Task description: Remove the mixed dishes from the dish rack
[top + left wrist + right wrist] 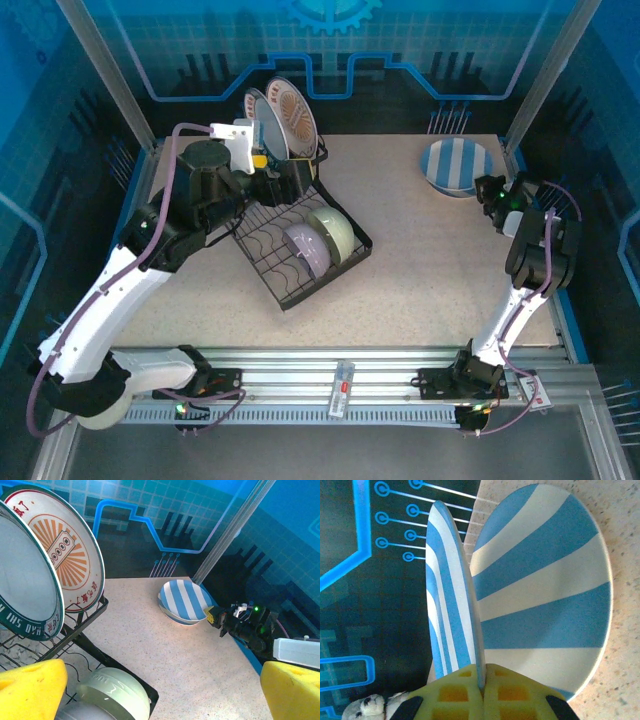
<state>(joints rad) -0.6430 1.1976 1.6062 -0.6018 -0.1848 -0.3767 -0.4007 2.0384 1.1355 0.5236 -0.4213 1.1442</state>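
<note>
My one dish rack (280, 290) sits mid-table, holding two upright plates (292, 118) (256, 115) and two bowls, the lavender bowl (305, 248) and the green bowl (333, 232). Far right are two more: the flat striped plate (545, 595), and the held striped plate (451, 590) pinched by my right gripper (482, 685). My left gripper (160, 680) gapes wide.

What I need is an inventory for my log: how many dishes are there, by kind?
Blue-and-white striped plates: 2, one held by the right gripper, one lying flat
Plates upright in the dish rack: 2, green-rimmed plate and orange-patterned plate
Bowls: 2, pale green bowl and lavender bowl
Total: 6
</note>
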